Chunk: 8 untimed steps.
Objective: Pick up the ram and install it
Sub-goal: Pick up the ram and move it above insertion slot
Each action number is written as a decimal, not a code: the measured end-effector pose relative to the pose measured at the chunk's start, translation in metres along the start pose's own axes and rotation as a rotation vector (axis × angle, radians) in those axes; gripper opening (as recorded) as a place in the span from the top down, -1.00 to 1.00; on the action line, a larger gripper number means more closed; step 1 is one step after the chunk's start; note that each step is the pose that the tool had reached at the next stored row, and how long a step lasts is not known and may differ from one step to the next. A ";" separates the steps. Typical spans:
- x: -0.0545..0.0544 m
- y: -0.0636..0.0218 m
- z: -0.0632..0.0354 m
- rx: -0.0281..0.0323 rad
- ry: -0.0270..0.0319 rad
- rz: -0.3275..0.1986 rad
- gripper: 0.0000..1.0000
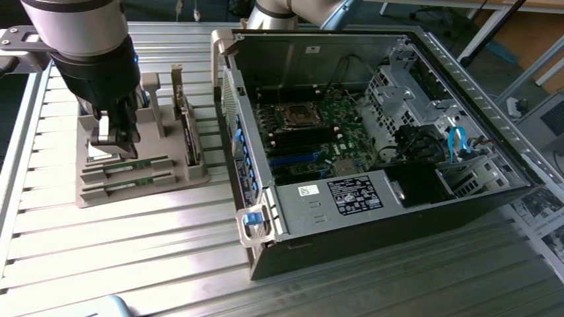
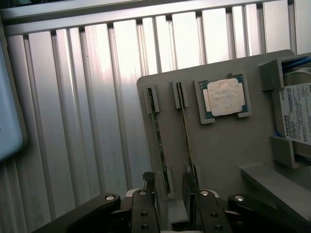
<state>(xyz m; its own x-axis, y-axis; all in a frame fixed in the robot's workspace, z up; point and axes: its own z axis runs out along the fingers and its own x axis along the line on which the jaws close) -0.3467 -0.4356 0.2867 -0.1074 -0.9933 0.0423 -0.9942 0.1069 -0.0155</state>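
Gripper (image 2: 168,187) jaws apart, nothing held. It hangs low over the gray holder (image 2: 218,145), and in the wrist view the black fingers (image 2: 148,187) stand one on each side of the near end of the ram (image 2: 159,141). Can't tell if the pads touch it. The ram is a thin, long, dark-green stick seen edge-on. It stands on its long edge in a slot, with gray clips at both ends, in the outermost slot beside the holder's edge. A second ram stick (image 2: 185,131), a lookalike, stands parallel in the next slot, just beside the ram and apart from it. Past that, the square silver processor (image 2: 224,97) lies flat in its own recess. Beyond it is the hard drive (image 2: 296,114) with a white label, held between gray posts. The holder rests on the slatted aluminium table (image 2: 87,97). In the exterior view the holder and gripper are at about 9 o'clock from the open computer case (image 1: 370,244), near it but not touching. The case's side is off, showing the green motherboard (image 1: 308,132). The arm comes down from about 11 o'clock.
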 end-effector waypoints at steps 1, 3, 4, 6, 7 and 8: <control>0.000 0.0000 0.0004 0.0001 0.0000 0.000 0.28; 0.000 0.0001 0.0010 0.0000 0.0000 0.000 0.28; 0.000 0.0001 0.0013 0.0000 0.0000 0.000 0.28; 0.000 0.0002 0.0020 0.0000 0.0000 0.000 0.28; 0.000 0.0003 0.0023 0.0000 0.0000 0.000 0.28; 0.000 0.0003 0.0026 0.0000 0.0000 0.000 0.28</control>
<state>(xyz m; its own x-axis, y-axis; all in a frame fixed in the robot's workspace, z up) -0.3470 -0.4360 0.2841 -0.1074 -0.9933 0.0423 -0.9942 0.1069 -0.0155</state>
